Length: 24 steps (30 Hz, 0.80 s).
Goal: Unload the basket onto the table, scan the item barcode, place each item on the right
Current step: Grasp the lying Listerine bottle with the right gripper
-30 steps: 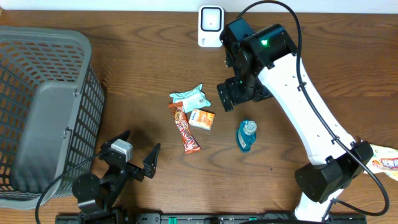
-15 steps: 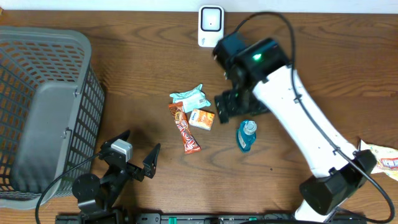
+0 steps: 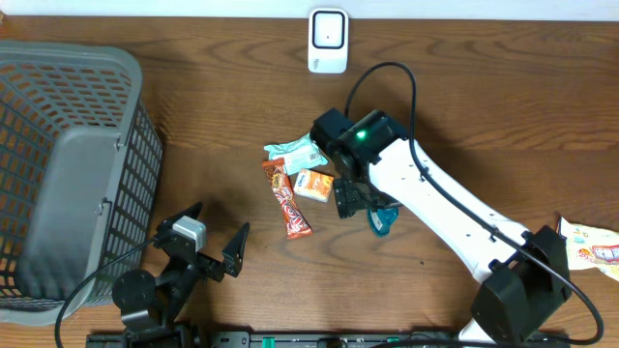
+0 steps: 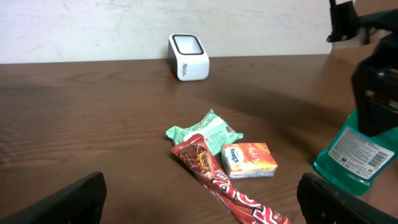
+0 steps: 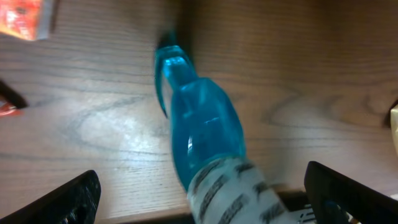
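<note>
– Right claw (image 3: 356, 201): how is it held?
– It is spread wide. In the right wrist view its fingers (image 5: 65, 200) are seen at the two lower corners. The blue bottle (image 5: 199, 124) is framed between them, with a gap left on each side. Nothing is pinched.
– Where is the blue bottle placed on the counter (image 3: 484, 87)?
– It is stood upright a little right of the middle. From overhead it is mostly covered by the right arm, and only a teal part is shown. The capped top is pointed toward the wrist camera, and the base is farthest from it.
– And the barcode scanner (image 3: 328, 41)?
– It is stood at the far edge, well apart from the blue bottle.
– What is found beside the blue bottle?
– An orange packet (image 3: 314, 185), a red candy wrapper (image 3: 293, 205) and a green packet (image 3: 298, 150) are gathered close together just to its left. A grey basket (image 3: 77, 58) is set at the left side.
– How is the left claw (image 3: 215, 232) held?
– It is also spread, near the front edge beside the grey basket. Nothing is held in it.
</note>
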Tool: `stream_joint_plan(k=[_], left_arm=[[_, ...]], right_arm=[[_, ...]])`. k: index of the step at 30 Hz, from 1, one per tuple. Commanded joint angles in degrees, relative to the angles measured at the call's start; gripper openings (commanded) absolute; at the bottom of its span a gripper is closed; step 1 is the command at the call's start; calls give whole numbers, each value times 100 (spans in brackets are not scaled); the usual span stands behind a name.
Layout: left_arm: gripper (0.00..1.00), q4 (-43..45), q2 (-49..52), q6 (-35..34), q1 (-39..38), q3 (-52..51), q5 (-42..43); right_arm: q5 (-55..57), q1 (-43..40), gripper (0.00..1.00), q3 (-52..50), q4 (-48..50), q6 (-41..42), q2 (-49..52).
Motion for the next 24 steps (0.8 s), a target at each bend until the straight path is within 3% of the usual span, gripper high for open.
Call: stream_joint_plan(k=[1, 5, 7, 20, 24], left_arm=[[98, -142, -2, -33, 9, -92, 76], [98, -142, -2, -31, 9, -92, 76], [98, -142, -2, -33, 9, -92, 76], [98, -142, -2, -33, 9, -92, 76], [98, -142, -2, -33, 9, -92, 76]], right_arm=[[157, -101, 99, -247, 339, 131, -120], [76, -177, 99, -601, 767, 13, -120], [20, -214, 95, -763, 916, -22, -120], [-254, -249, 30, -918, 1320, -122, -120], [-306, -251, 16, -918, 1582, -693, -120]])
